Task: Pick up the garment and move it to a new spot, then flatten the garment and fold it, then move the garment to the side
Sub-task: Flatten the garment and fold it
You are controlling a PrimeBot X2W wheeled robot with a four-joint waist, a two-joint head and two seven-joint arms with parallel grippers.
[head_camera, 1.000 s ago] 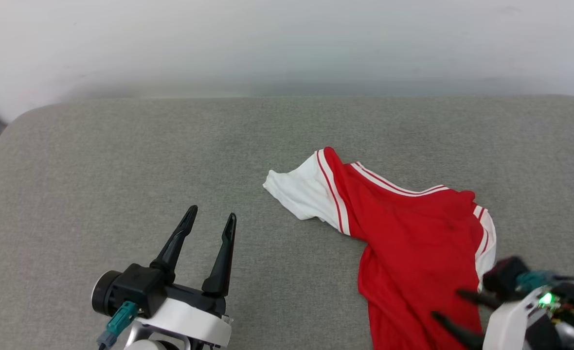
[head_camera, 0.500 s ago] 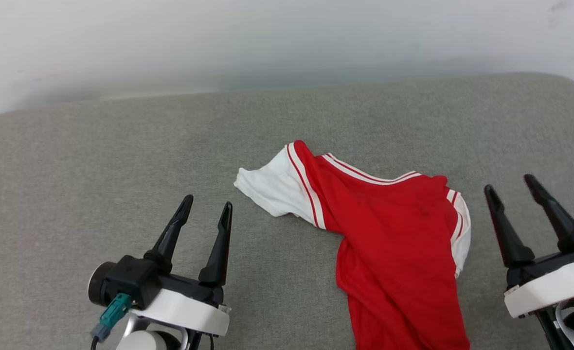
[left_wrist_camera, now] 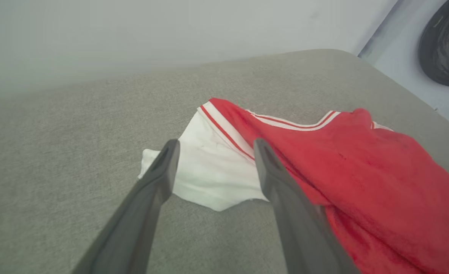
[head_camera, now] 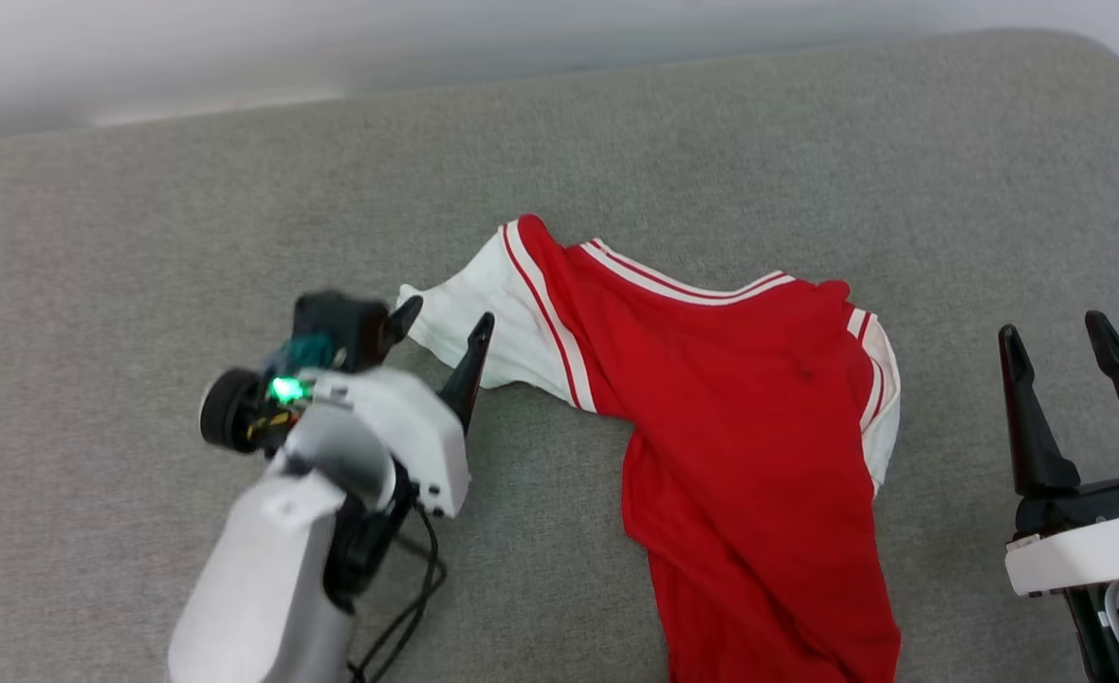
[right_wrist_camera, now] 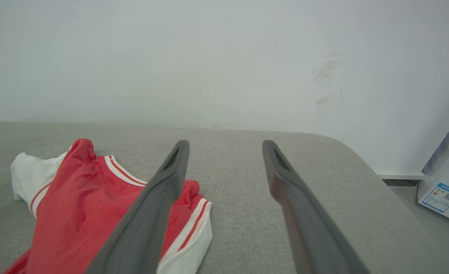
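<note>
Lying crumpled on the gray fabric surface (head_camera: 142,237), the shirt (head_camera: 740,408) takes up the centre and lower right of the head view. Red body, no lettering visible from this side. It runs from mid-frame down to the bottom edge, where it is cut off. Striped collar trim (head_camera: 673,283) forms the upper edge. One white sleeve (head_camera: 498,313) points toward centre-left, spread flat with a ragged lower edge. Second sleeve (head_camera: 882,379) is folded under along the shirt's right side, white with red stripes.

Left tool (head_camera: 449,313), centre-left of the head view: fingers apart, tips at the end of the white sleeve. In the left wrist view the left tool (left_wrist_camera: 217,142) frames that sleeve between its two dark fingers, nothing pinched. The tips are clear of the cloth. A green light (head_camera: 284,389) glows on the wrist, and a black cable (head_camera: 408,607) loops under the pale forearm.

Right tool (head_camera: 1052,325), lower right of the head view: fingers apart, holding nothing, clear of the shirt, over bare surface just beside the folded sleeve. In the right wrist view the right tool (right_wrist_camera: 225,142) points toward the far edge of the surface, with the shirt at the lower left of that frame.

Pale wall (right_wrist_camera: 209,57) stands behind the surface, scuffed at upper right. A labelled white box (right_wrist_camera: 441,196) sits at the right edge. A dark round object (left_wrist_camera: 445,42) shows at the upper right of the left wrist view.
</note>
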